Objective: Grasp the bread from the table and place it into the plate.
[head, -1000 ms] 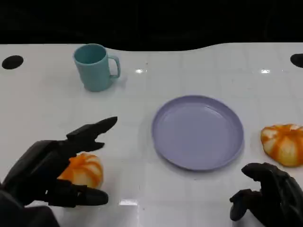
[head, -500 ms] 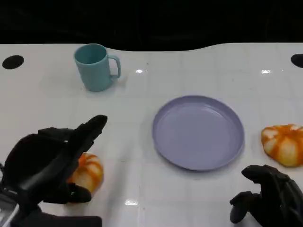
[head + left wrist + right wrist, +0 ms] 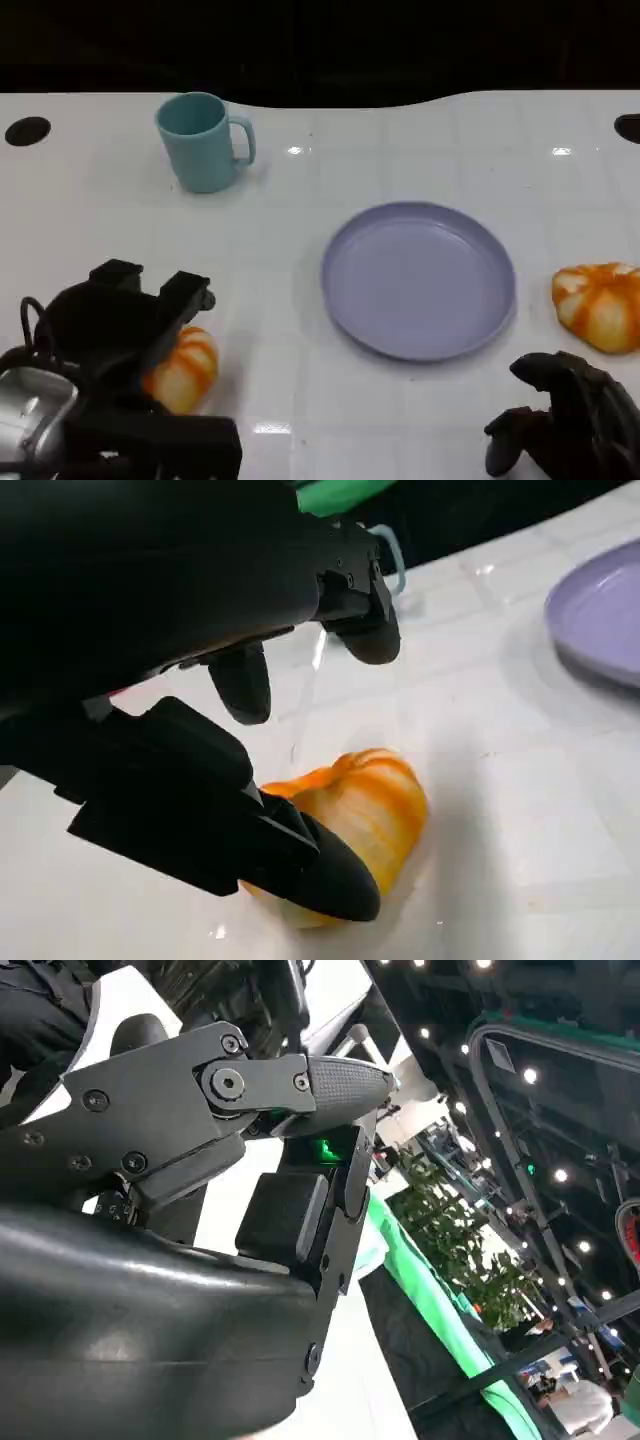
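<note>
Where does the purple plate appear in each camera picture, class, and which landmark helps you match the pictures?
Head view: purple plate right of centre, lying empty on the white table.
Left wrist view: only its edge at the picture's right border.
Right wrist view: not in it.
Shared landmark: the bread under the left hand.

I see even overhead light on the glossy white table [image 3: 420,140], with small glare spots beyond my left hand [image 3: 110,345] and soft shadows beneath it. My left wrist view is soft close in. Behind my right hand [image 3: 200,1210], ceiling lamps flare against dark.
</note>
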